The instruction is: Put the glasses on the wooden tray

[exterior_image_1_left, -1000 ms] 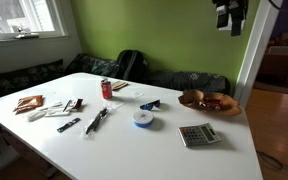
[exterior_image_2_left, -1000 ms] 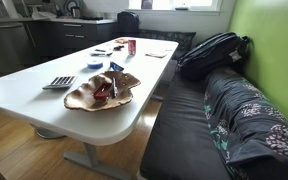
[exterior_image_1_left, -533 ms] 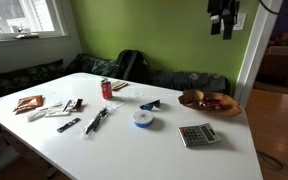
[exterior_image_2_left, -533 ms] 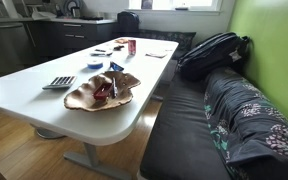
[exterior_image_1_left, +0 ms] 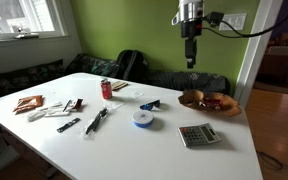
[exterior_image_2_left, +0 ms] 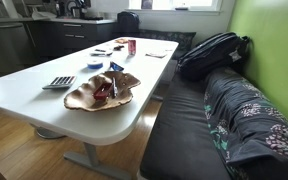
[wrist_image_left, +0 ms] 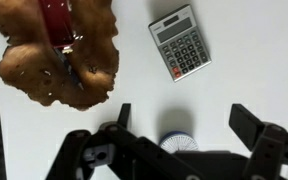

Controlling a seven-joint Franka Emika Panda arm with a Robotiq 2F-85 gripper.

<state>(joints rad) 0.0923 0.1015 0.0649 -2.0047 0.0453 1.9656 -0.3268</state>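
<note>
Table (exterior_image_1_left: pixel 134 150): white, far below pincer (wrist_image_left: pixel 182 112); most things lie flat on it.
Wooden tray (wrist_image_left: pixel 24 65): ahead and to one side of pincer in wrist view; reddish pieces inside, bare wood left as landing spot.
Pincer: jaws wide apart, empty; hangs high, probably to survey before descending.
Calculator (wrist_image_left: pixel 181 42): ahead, clear of tray.
Disc (wrist_image_left: pixel 179 143): directly beneath.
Glasses (exterior_image_1_left: pixel 149 104): folded, well below pincer, just beside disc, apart from tray; ungrasped.

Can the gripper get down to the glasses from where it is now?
Probably yes. The gripper hangs open high above the table, and the glasses lie in the open, apart from the round disc and the wooden tray; nothing stands over them.
</note>
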